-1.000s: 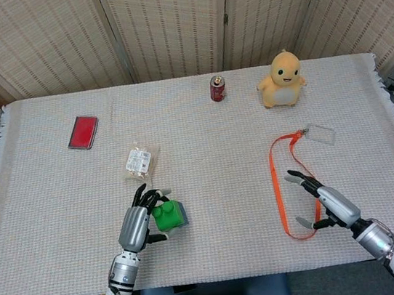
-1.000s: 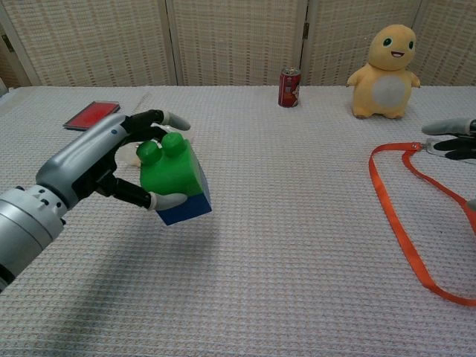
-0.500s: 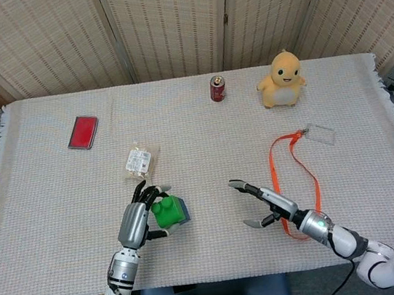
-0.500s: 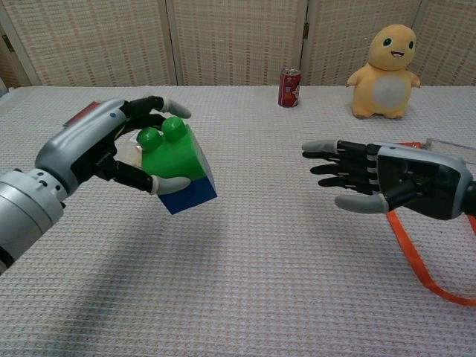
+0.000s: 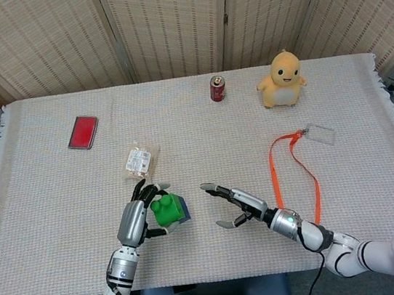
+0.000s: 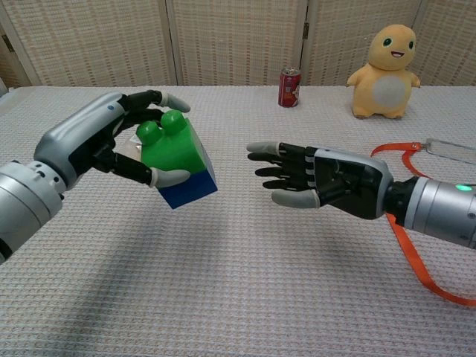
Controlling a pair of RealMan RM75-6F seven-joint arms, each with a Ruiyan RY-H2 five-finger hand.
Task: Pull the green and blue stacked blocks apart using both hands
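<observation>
The green block (image 6: pixel 172 146) sits stacked on the blue block (image 6: pixel 187 190), the pair tilted and held up off the tabletop (image 6: pixel 245 297) near its front edge, left of centre. The left hand (image 6: pixel 111 141) has them: fingers (image 6: pixel 160 99) arch over the green studs, the thumb presses in from below on the near face, right where green meets blue. From the head view the stack (image 5: pixel 169 210) shows at the tip of that hand (image 5: pixel 135 221), just below a small clear packet (image 5: pixel 142 159) lying flat on the cloth.

Across from it, the right hand (image 6: pixel 320 177) hangs in the air, palm turned toward the blocks, fingers stretched out and spread, holding nothing. Its fingertips (image 6: pixel 260 147) point at the stack with a clear gap between them and the blue block, no contact. In the head view that hand (image 5: pixel 234 201) lies between the blocks and the orange lanyard (image 5: pixel 293 178).

The lanyard loops on the tabletop off to the right, with a clear badge holder (image 5: pixel 321 132) at its far end. Along the back, a red soda can (image 6: pixel 289 87) stands upright near the middle, and a yellow plush toy (image 6: pixel 386 71) sits to the right of it, well apart from the hands. Far left, a red flat case (image 5: pixel 82 131) lies on the cloth. Woven folding screens (image 5: pixel 164 20) close off the back.
</observation>
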